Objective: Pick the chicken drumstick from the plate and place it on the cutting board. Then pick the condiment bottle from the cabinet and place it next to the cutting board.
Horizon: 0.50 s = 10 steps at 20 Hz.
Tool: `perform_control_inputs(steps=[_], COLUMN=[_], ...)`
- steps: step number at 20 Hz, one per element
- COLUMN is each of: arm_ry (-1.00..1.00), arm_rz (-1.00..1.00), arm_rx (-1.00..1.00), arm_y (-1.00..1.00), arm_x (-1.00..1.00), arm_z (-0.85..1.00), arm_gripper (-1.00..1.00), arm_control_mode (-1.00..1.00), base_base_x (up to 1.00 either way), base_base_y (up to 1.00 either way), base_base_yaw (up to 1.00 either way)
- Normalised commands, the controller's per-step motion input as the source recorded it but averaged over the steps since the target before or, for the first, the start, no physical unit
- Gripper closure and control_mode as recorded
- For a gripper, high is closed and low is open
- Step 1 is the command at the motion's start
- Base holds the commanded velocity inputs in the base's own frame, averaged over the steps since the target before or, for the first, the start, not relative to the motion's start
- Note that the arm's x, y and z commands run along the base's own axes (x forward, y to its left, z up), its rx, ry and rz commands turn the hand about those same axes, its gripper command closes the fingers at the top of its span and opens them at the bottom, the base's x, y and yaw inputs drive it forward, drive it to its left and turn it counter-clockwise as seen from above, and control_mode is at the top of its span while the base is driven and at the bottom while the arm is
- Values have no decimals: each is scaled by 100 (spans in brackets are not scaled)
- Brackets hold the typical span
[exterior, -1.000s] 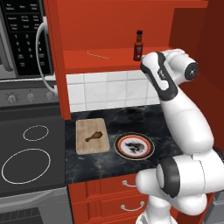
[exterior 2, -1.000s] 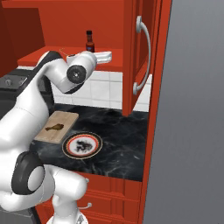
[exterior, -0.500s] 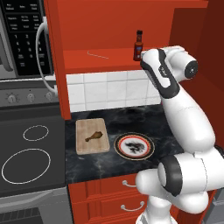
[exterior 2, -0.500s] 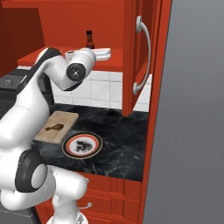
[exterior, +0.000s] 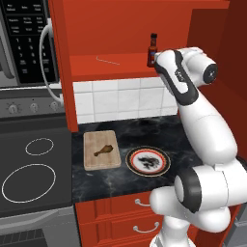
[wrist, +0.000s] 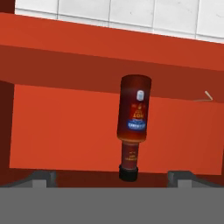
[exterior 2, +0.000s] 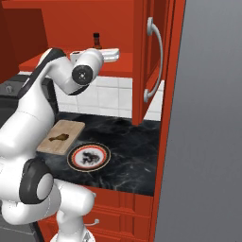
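Behind my raised white arm, the slim dark condiment bottle (exterior: 153, 49) is half hidden on the red cabinet (exterior: 116, 67) shelf, ahead of my spread-apart gripper (wrist: 111, 177) fingers.

The desk (exterior: 144, 137), with the cutting board (exterior: 101, 150) and plate (exterior: 147, 160), is seen from above by both base views, at 6 and 8 o'clock beside the arm, while the condiment bottle (wrist: 134, 120) is faced closely, inverted, in the hand view.
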Motion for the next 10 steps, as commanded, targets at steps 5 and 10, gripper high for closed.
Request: perform_control_inputs(steps=[5,10], arm_ry=[4,3], arm_rz=[0,0], arm_rx=[4,4], arm_y=[13,15], arm_x=[-3,-2], arm_z=[31,28], arm_gripper=[-100,-100], arm_control_mode=[-100,-100], base_base_x=[0,0], base_base_y=[0,0], base_base_yaw=[0,0])
